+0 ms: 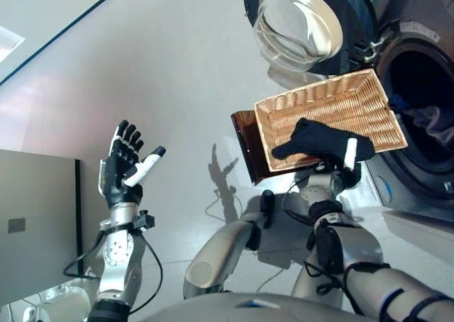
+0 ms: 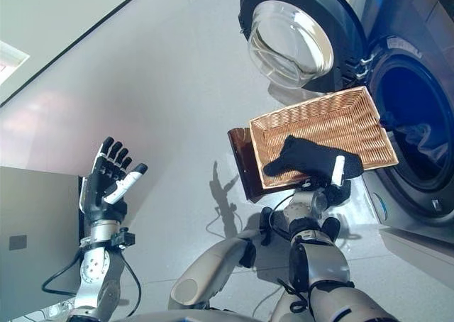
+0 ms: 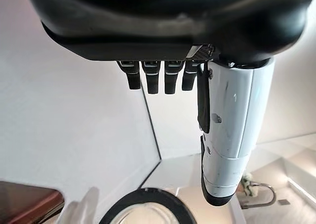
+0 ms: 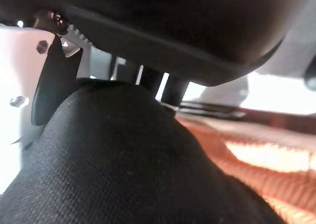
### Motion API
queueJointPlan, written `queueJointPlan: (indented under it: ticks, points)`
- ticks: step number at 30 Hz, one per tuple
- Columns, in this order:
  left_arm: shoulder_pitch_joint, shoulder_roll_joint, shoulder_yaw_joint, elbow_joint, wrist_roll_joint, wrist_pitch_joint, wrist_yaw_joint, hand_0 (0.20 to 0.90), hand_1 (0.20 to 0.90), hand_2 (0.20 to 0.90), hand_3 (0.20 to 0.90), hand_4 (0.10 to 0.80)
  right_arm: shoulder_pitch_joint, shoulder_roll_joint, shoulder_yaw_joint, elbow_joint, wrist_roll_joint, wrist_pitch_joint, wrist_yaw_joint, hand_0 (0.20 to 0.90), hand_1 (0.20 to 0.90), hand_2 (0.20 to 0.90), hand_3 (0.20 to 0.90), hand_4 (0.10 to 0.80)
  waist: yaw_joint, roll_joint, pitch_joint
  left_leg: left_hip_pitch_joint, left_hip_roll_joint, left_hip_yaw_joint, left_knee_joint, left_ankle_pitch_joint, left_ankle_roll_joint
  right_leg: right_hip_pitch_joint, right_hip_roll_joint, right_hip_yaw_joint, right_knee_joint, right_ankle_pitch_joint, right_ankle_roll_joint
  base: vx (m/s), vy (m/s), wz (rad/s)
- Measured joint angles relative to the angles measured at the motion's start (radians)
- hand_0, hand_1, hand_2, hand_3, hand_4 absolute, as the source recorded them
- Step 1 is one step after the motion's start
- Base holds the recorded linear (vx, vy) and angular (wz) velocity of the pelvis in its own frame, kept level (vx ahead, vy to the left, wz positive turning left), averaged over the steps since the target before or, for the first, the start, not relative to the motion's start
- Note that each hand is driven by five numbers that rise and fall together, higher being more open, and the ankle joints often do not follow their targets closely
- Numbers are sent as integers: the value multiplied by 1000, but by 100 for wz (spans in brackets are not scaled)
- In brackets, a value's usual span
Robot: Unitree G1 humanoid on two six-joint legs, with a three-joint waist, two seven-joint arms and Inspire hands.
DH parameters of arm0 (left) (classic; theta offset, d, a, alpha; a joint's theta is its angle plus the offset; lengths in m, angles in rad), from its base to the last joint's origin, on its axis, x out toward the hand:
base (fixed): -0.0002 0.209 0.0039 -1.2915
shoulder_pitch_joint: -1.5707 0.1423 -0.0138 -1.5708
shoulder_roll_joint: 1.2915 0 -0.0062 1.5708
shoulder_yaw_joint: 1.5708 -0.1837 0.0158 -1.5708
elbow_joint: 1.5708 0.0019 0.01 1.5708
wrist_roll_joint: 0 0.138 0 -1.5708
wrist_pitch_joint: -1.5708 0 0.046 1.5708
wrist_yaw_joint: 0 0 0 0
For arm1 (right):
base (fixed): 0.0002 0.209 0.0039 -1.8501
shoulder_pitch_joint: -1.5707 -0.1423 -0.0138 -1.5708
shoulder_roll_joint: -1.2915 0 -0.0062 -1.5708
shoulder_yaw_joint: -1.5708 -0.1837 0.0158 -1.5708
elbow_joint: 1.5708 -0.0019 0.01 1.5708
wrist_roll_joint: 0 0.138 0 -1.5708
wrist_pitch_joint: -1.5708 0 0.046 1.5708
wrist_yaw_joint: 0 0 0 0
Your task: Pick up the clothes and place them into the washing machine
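Note:
A shallow wicker basket [image 1: 333,106] lies on a dark brown box [image 1: 243,141] in front of the washing machine's open drum [image 1: 418,74]. A black cloth [image 1: 319,139] lies over the basket's near edge. My right hand [image 1: 350,154] is at that edge, its white thumb pressed on the cloth and its fingers under it; the right wrist view shows the black cloth [image 4: 128,165] bunched against the hand. Clothes [image 1: 434,120] lie inside the drum. My left hand [image 1: 124,167] is raised over the floor at the left, open and empty.
The machine's round glass door [image 1: 294,24] stands open to the left of the drum, above the basket. A grey cabinet [image 1: 35,223] stands at the left edge. Pale floor [image 1: 177,88] lies between it and the basket.

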Motion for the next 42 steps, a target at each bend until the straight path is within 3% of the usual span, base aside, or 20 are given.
queueJointPlan:
  ticks: [10,12,14,15,16,17,20,23,32,38,42]
  points:
    - [23,1,-7,-43,-6,-13,-11,900,900,900,900,800,-28,-31,-29,-10,1,-1,-25,200,200,200,200,300,2,20,-13,-1,6,-4,-4,2,-8,-29,6,16,47,-32,-11,31,-11,-1]
    - [18,28,-16,-53,1,-14,-13,900,900,900,900,800,-90,-124,-94,-8,-13,14,-94,200,200,200,200,300,5,36,-22,-3,3,2,-13,5,-11,-34,5,24,44,-27,-9,4,-2,-2]
    - [24,78,-25,-86,1,-24,-8,900,900,900,900,800,-208,-312,-87,32,-54,21,-186,200,200,200,200,300,26,53,-29,-11,-9,7,-22,6,-9,-55,0,43,42,-23,-3,-10,49,-11]
    - [27,88,-24,-95,1,-26,-6,900,900,900,900,800,-250,-371,-69,33,-68,25,-211,332,332,332,332,394,34,55,-30,-15,-15,14,-32,7,-8,-70,-1,53,43,-21,1,1,46,-19]
    - [32,95,-24,-102,1,-30,-6,900,900,900,900,800,-335,-459,-36,32,-99,24,-242,900,900,900,900,800,40,70,-39,-28,-18,28,-43,17,1,-90,-5,61,41,-13,6,13,15,-14]
    - [35,97,-23,-104,1,-31,-4,900,900,900,900,800,-406,-514,-22,31,-90,46,-251,900,900,900,900,800,41,80,-43,-29,-23,39,-56,33,16,-104,-7,71,44,-7,9,24,22,-16]
    - [30,94,-37,-128,3,-31,-1,900,900,900,900,800,-458,-525,80,53,-135,72,-295,900,900,900,900,800,35,93,-51,-34,-29,58,-68,39,25,-128,-5,92,54,-5,7,43,18,-10]
    - [8,95,-39,-129,-2,-30,-9,900,900,900,900,800,-477,-517,84,53,-156,72,-276,900,900,900,900,800,28,93,-51,-32,-29,58,-70,38,27,-134,0,100,54,-4,11,53,34,-11]
    - [-7,78,-36,-129,-10,-31,-14,900,900,900,900,800,-404,-378,54,86,-229,109,-179,900,900,900,900,800,-2,90,-50,25,-14,55,-84,34,24,-85,21,106,52,-14,3,-13,4,-6]
    - [18,62,-37,-126,-10,-31,-19,900,900,900,900,800,-328,-324,55,89,-229,108,-165,900,900,900,900,800,-7,89,-51,26,-13,40,-79,30,13,-79,15,91,63,-27,0,-47,1,6]
    - [41,43,-36,-113,-26,-30,-28,900,900,900,900,800,-260,-287,63,89,-229,110,-158,900,900,900,900,800,-24,67,-50,26,-13,29,-64,26,14,-66,16,83,60,-27,0,8,-11,6]
